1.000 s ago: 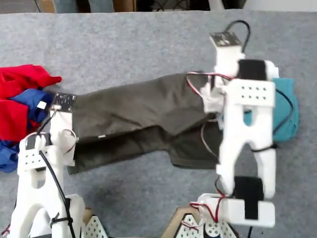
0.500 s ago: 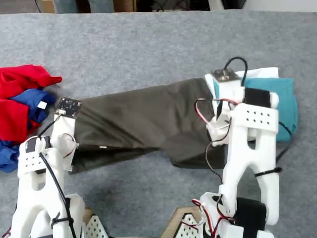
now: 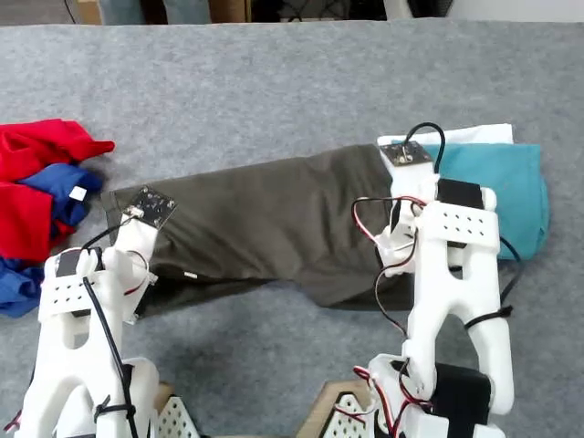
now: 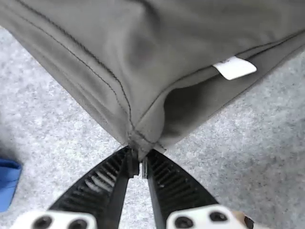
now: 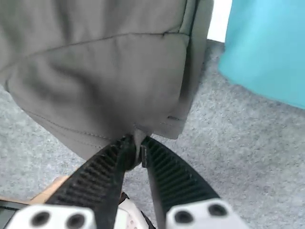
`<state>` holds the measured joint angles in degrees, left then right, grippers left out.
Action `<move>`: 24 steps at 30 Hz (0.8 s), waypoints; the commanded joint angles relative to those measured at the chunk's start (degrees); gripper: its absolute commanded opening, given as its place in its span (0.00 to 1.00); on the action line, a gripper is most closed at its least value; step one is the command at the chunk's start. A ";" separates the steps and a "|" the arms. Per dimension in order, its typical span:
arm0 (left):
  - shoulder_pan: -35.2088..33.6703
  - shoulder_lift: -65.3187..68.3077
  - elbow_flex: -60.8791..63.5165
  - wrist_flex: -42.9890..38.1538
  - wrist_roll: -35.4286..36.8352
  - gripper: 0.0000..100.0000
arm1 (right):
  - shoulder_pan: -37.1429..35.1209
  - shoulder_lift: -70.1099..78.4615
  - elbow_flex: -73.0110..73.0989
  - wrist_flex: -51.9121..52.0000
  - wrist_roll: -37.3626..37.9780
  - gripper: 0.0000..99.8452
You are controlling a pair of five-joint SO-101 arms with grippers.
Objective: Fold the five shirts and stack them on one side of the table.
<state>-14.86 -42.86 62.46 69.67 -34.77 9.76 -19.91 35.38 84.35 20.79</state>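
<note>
A dark olive shirt (image 3: pixel 265 219) lies stretched across the grey tabletop (image 3: pixel 274 82), between a heap of red and blue shirts (image 3: pixel 36 196) and a folded teal shirt (image 3: pixel 497 187). Both arms lean in from the near edge, one at each end. The left tool (image 4: pixel 138 160) is pinched tight on a hem corner, and the right tool (image 5: pixel 136 149) on a folded corner beside the teal shirt.

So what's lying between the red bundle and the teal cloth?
In the high view, a dark olive shirt spans the table between the red bundle and teal cloth.
</note>
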 commanded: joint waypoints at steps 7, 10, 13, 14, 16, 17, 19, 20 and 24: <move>0.48 -1.23 -1.10 3.60 -4.75 0.03 | 0.70 -1.80 0.04 -0.62 0.53 0.01; 0.40 -1.23 -2.15 5.27 -6.42 0.03 | 0.79 -1.80 0.04 -0.62 3.78 0.01; -1.36 -1.23 -7.25 10.02 -6.33 0.03 | 0.97 -1.80 0.04 -0.26 5.36 0.02; -1.89 -1.14 -9.36 11.69 -6.42 0.03 | 0.97 -1.80 0.04 -0.18 5.36 0.02; -2.15 -1.05 -12.18 13.89 -7.47 0.03 | 0.97 -1.80 0.04 -0.18 5.36 0.02; -1.98 -0.88 -12.70 14.77 -8.62 0.03 | 0.88 -1.80 0.04 -0.18 5.36 0.02; -1.89 -0.70 -12.62 15.82 -10.73 0.03 | 0.79 -1.80 0.04 -0.44 5.36 0.02; -1.89 -0.70 -12.44 16.35 -11.60 0.03 | 0.79 -1.80 0.04 -0.53 5.36 0.02; -2.24 -0.79 -10.51 16.88 -15.38 0.03 | 0.97 -1.80 -0.04 -0.26 5.45 0.04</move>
<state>-16.62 -42.86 52.79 85.93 -47.52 9.76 -19.91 35.38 84.35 25.63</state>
